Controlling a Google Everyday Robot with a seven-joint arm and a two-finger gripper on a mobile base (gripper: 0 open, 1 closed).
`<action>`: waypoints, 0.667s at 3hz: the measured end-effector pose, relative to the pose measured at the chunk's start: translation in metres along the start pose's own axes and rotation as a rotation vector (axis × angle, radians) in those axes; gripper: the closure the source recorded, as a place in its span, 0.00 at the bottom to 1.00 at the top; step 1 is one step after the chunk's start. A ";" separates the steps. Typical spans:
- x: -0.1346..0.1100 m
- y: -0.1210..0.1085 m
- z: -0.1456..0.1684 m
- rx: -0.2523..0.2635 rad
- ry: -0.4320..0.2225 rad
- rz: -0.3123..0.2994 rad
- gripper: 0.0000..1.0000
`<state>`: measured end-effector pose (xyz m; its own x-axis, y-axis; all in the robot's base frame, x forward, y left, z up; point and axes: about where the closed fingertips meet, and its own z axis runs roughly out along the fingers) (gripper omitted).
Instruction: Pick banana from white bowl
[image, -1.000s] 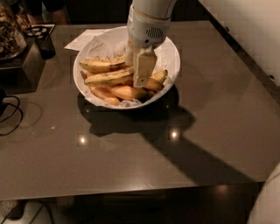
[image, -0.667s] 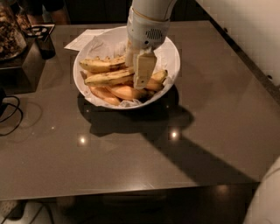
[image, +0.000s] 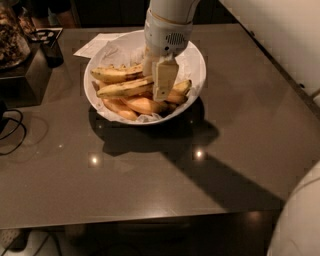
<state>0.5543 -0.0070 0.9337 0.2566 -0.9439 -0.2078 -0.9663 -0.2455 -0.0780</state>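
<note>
The white bowl (image: 198, 56) stands at the back middle of the dark table and is lined with crumpled white paper. The banana (image: 122, 90), long, dull yellow and speckled, lies across the bowl's middle. My gripper (image: 159, 82) hangs down from the white arm into the bowl, right at the banana's right half, and hides part of it. A shorter curved speckled banana (image: 115, 74) lies just behind. Smooth orange-yellow bananas (image: 142, 105) lie in front, at the bowl's near side.
A sheet of paper (image: 92, 46) sticks out behind the bowl. A dark box (image: 25, 75) with a jar (image: 10, 40) and a black holder (image: 50, 47) stand at the left. A black cable (image: 12, 131) loops at the left edge. My white body (image: 300, 220) fills the lower right corner.
</note>
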 end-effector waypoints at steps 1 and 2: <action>0.005 -0.005 -0.002 0.007 0.009 0.001 0.43; 0.013 -0.011 -0.003 0.011 0.019 0.008 0.44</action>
<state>0.5680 -0.0177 0.9345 0.2479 -0.9499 -0.1902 -0.9680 -0.2350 -0.0875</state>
